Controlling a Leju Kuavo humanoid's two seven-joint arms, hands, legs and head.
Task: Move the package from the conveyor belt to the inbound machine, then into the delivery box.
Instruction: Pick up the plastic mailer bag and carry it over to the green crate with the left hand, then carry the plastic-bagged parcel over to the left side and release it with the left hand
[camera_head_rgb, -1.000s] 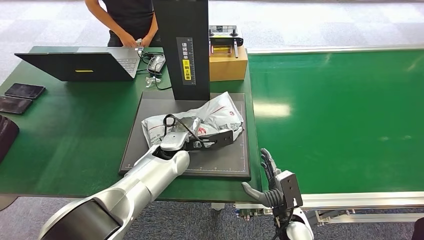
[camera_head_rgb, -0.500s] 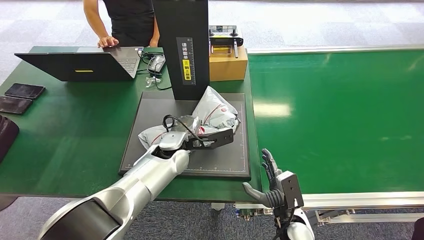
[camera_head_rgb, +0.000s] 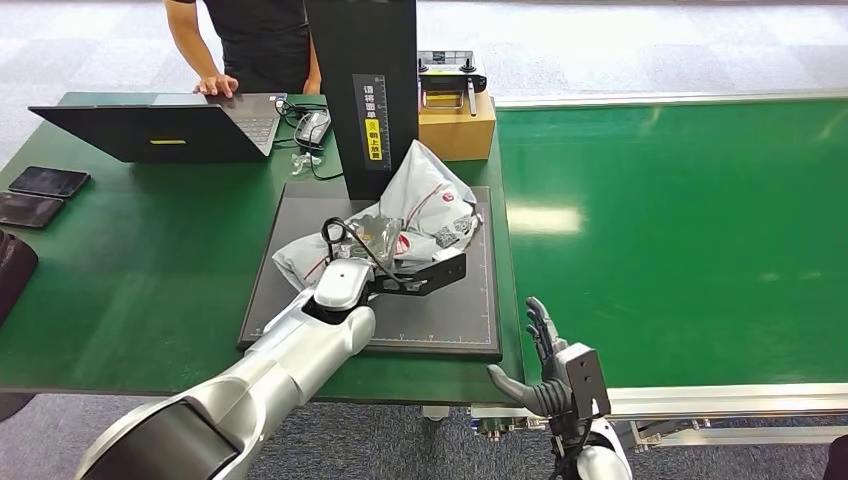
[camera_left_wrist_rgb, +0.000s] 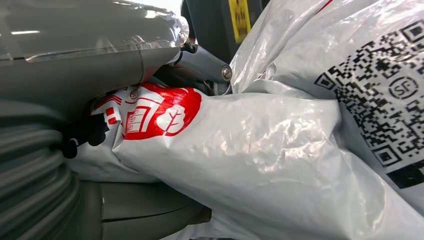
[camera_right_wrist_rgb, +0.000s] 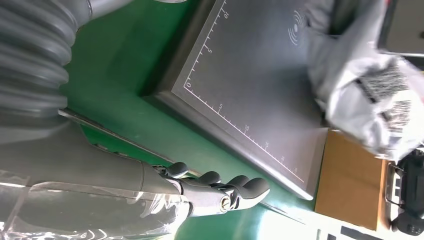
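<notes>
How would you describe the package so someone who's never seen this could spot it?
Find the tall black column rising from the dark grey scanner platform. Over that platform, the left hand holds the package: a crumpled silver-grey plastic mailer with red markings, the one soft bag there.

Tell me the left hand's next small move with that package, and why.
Probably keep lifting the package clear of the scanner plate: the left hand grips it, one end already raised against the black column, the other end low over the plate.
</notes>
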